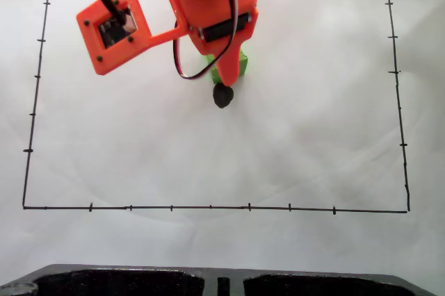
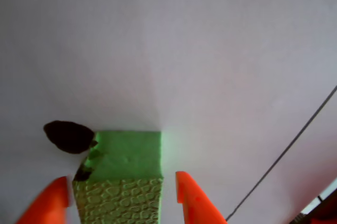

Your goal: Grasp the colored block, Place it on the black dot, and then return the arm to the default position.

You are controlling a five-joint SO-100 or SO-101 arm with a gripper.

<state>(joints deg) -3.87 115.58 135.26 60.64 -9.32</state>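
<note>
orange gripper [image 2: 122, 197] straddles one green colored block [image 2: 126, 174], fingers [image 2: 192, 200] on either side, a slight gap showing at each; grip uncertain. block edges run parallel to the fingers. one black dot [image 2: 67, 136] touches its left corner in the wrist view.

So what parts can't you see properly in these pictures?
- Green block: in the fixed view the orange arm covers most of it.
- Block in the wrist view: the picture's bottom edge cuts it off.
- Gripper: whether its fingertips touch the block can't be told.
- Black dot: whether the block overlaps it is unclear.
</note>
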